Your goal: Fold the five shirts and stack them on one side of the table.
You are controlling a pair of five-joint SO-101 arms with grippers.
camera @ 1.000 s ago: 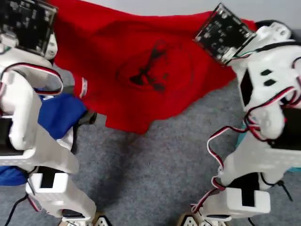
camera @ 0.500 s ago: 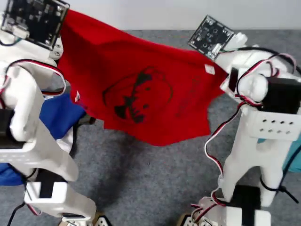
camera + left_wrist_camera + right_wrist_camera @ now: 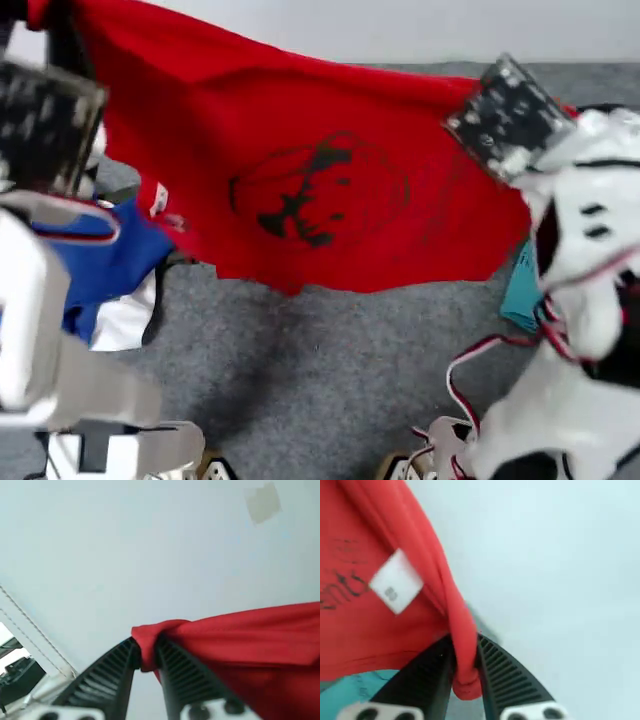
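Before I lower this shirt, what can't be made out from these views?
- High view: the table beneath the red shirt is hidden by the spread cloth.
- High view: the blue shirt is partly behind an arm, so I cannot tell whether it is folded.
- High view: the teal shirt is mostly behind the other arm.
- Wrist views: the left gripper and right gripper pinch bunched red cloth; how much is hidden between the fingers.

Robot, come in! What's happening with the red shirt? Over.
Left gripper shut on red shirt. Right gripper shut on it too. Shirt held up, spread wide. Blue shirt bunched on table.
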